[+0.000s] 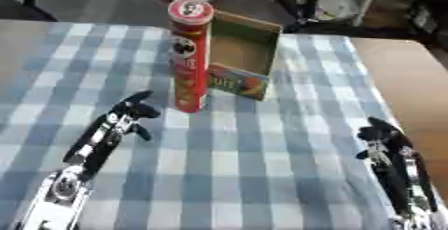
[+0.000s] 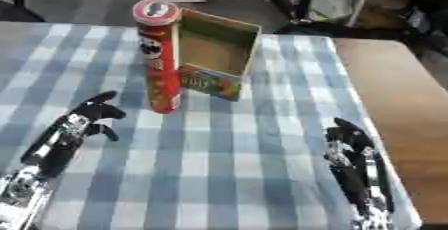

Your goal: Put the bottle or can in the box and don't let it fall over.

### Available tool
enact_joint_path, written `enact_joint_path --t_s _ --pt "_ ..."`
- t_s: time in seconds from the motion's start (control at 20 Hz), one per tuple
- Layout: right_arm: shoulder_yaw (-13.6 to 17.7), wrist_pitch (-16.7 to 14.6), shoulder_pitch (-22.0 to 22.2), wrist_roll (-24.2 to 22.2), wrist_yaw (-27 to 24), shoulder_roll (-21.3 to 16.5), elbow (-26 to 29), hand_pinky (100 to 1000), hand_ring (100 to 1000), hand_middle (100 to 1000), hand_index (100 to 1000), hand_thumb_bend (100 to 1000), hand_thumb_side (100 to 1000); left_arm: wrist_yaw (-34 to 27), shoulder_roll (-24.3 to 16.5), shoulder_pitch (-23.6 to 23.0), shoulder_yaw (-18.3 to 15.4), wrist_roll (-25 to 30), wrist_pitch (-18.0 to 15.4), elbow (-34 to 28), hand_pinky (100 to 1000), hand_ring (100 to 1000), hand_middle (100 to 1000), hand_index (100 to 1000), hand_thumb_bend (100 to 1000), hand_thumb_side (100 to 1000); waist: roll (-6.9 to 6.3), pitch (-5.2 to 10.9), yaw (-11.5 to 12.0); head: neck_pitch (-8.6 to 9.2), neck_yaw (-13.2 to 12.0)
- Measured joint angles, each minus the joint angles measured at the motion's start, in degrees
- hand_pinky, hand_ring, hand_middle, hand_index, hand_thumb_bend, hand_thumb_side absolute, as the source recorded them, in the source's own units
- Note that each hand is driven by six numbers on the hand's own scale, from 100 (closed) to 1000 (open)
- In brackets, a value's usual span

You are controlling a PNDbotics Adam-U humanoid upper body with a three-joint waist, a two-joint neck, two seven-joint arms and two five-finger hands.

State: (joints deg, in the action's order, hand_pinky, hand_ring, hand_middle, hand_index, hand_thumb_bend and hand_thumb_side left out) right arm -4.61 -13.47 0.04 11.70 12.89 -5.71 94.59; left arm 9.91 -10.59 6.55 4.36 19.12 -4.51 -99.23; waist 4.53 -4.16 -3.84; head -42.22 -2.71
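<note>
Both views look down from the robot's head onto the desk (image 1: 262,174) with its blue-and-white checked cloth, facing away from the robot toward the far edge and the dark floor beyond, near enough that the cloth fills most of each picture. They share nearly the whole scene: the tall red can (image 1: 190,56) standing just left of the open box (image 1: 245,54), the left hand (image 1: 129,113) coming in from the near left and the right hand (image 2: 348,141) from the near right. In the right eye view everything sits further left, and more of the bare wooden desk at the right side shows.
</note>
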Motion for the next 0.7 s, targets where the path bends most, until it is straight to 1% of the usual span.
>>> enact_joint_path --t_s 0.7 --pt "0.00 0.01 0.00 0.01 0.01 0.00 0.00 465 710 648 815 100 718 0.00 0.00 0.00 -0.01 -0.01 -0.01 -0.01 543 790 670 963 155 1000 0.00 0.00 0.00 0.00 -0.01"
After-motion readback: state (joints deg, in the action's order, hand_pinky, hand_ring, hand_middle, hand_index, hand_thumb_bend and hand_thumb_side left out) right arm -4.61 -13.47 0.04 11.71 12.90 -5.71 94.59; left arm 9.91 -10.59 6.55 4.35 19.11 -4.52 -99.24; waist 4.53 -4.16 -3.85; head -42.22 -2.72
